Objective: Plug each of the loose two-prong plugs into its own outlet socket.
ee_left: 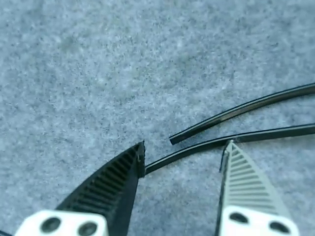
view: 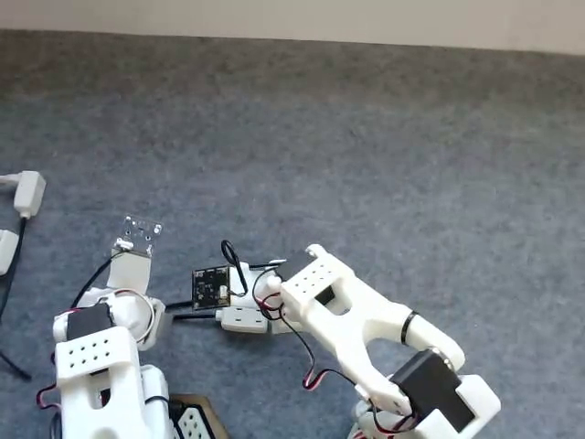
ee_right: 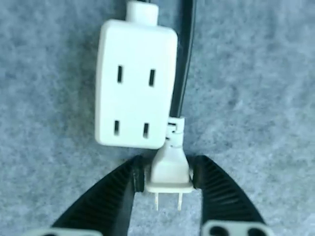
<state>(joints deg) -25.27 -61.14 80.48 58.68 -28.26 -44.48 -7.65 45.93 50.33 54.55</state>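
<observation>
A white outlet block (ee_right: 135, 83) with two sockets lies flat on the grey carpet. Right beside its short end is a white two-prong plug (ee_right: 170, 171), and my right gripper (ee_right: 167, 167) is shut on its body, prongs pointing away from the block. In the high view the block (view: 242, 319) sits just under the right arm's wrist. My left gripper (ee_left: 184, 147) is open low over the carpet, with a thin black cable (ee_left: 221, 141) running between its fingertips. From above, the left gripper (view: 151, 314) stands left of the block, apart from it.
Another white plug (view: 29, 192) on a black cord lies at the far left edge, with a second white piece (view: 7, 249) below it. A second black cable end (ee_left: 236, 110) lies near the left gripper. Open carpet stretches across the back and right.
</observation>
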